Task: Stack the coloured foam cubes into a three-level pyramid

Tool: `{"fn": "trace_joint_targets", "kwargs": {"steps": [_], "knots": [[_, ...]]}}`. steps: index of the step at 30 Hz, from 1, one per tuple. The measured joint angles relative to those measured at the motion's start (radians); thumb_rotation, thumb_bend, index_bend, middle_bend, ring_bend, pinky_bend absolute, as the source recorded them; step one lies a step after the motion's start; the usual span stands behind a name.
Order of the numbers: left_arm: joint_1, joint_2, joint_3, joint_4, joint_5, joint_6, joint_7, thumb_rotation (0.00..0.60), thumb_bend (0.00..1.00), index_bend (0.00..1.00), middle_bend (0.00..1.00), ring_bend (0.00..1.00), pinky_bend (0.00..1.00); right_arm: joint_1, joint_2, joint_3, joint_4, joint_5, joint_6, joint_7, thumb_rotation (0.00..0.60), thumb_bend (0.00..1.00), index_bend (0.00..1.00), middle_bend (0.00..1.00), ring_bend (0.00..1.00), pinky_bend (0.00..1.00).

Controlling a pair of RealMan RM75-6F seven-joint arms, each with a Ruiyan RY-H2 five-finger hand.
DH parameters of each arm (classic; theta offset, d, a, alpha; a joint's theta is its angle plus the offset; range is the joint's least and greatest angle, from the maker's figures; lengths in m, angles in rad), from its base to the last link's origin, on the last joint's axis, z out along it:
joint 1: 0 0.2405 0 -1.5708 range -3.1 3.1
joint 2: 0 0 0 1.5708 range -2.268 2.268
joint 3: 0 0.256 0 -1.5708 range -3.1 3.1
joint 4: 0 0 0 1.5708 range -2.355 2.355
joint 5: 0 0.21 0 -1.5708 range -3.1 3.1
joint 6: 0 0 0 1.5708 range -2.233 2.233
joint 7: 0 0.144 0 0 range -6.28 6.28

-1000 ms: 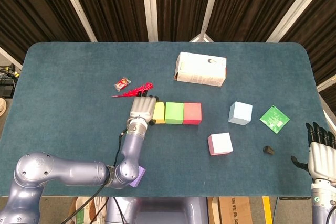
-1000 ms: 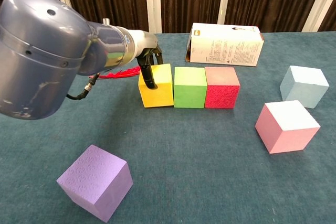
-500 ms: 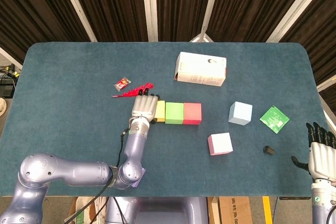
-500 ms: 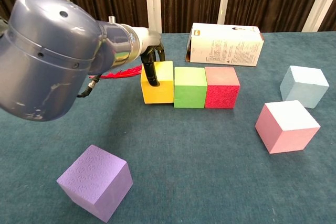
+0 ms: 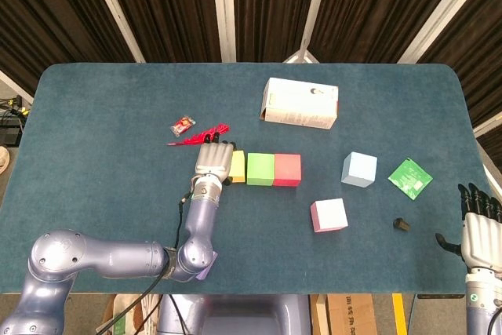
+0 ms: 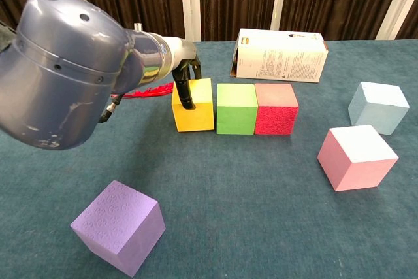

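Yellow (image 5: 238, 167), green (image 5: 260, 169) and red (image 5: 287, 169) foam cubes stand in a row at mid-table. My left hand (image 5: 212, 161) grips the yellow cube (image 6: 196, 112) at the row's left end, with one dark finger (image 6: 185, 93) down its front face. The green cube (image 6: 236, 108) touches the red cube (image 6: 275, 109). A light blue cube (image 5: 359, 169) and a pink cube (image 5: 329, 215) lie apart to the right. Near the front edge sits a purple cube (image 6: 119, 227), mostly hidden under my left arm in the head view. My right hand (image 5: 478, 229) is open over the table's right front corner.
A white carton (image 5: 300, 103) lies behind the row. A green square packet (image 5: 410, 177) and a small black piece (image 5: 401, 224) lie at the right. A red sweet wrapper (image 5: 182, 125) and a red frilly strip (image 5: 200, 134) lie just behind my left hand.
My left hand nudged the yellow cube slightly away and toward the green cube, then drew it back a little to the left. The right hand has not moved.
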Motion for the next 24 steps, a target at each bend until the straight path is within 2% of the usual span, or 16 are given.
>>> {"fn": "trace_joint_targets", "kwargs": {"steps": [15,24], "knots": [[0.001,-0.002,-0.011,-0.012,-0.01,0.012,0.03,0.6,0.36,0.29,0.24,0.0,0.0,0.001,-0.002,0.001,-0.005,0.01,0.001,-0.007,0.6,0.21,0.0,0.0,0.0,0.0],[0.003,-0.006,-0.03,-0.011,-0.019,0.01,0.028,0.6,0.33,0.26,0.21,0.0,0.0,0.002,-0.001,0.002,-0.006,0.016,0.0,-0.008,0.6,0.21,0.0,0.0,0.0,0.0]]}}
